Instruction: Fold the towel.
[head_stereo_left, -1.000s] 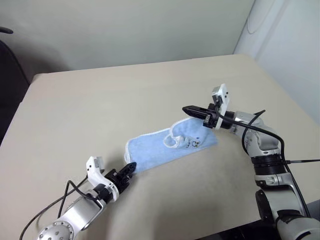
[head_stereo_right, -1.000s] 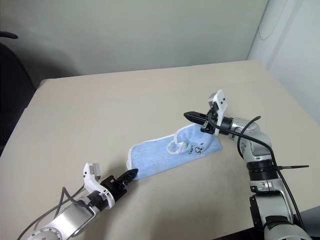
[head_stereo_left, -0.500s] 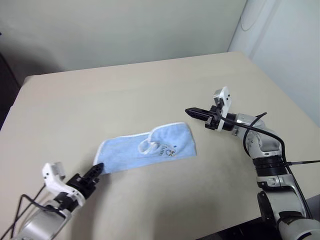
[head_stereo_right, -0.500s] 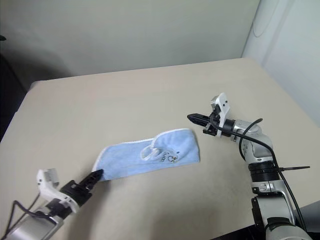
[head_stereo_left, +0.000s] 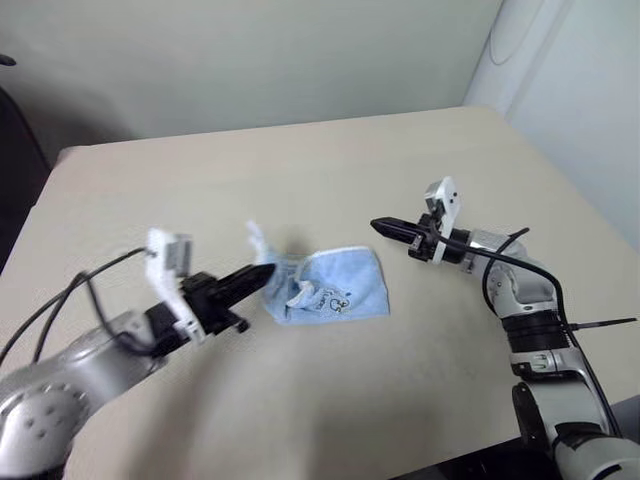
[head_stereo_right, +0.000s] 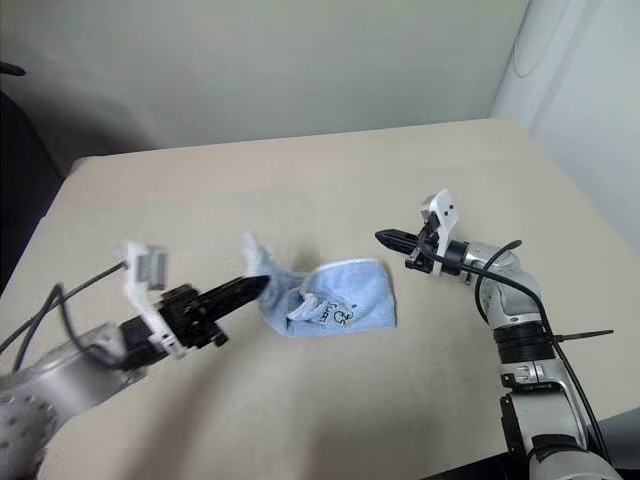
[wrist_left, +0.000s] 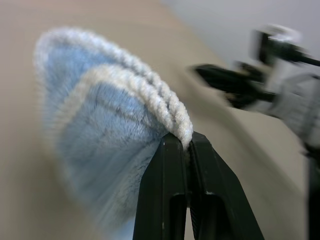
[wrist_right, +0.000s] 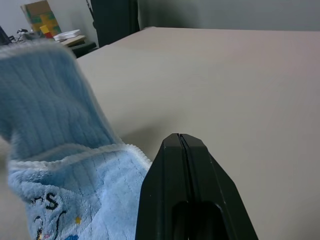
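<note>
We see our left gripper (head_stereo_left: 268, 272) clamped on the towel's (head_stereo_left: 335, 290) stitched edge, holding that end lifted off the worktop (head_stereo_left: 300, 180). Our right gripper (head_stereo_left: 378, 225), closed and empty, hovers just beside the towel's other end, which lies mid-worktop.

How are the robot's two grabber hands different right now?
The left gripper is pinching the towel by its whitish edge, lifting that end off the table; the right gripper holds nothing. The left gripper touches the towel, while the right one hovers apart from it, just beyond its other end. Both have black fingers, closed together, and they point towards each other.
</note>
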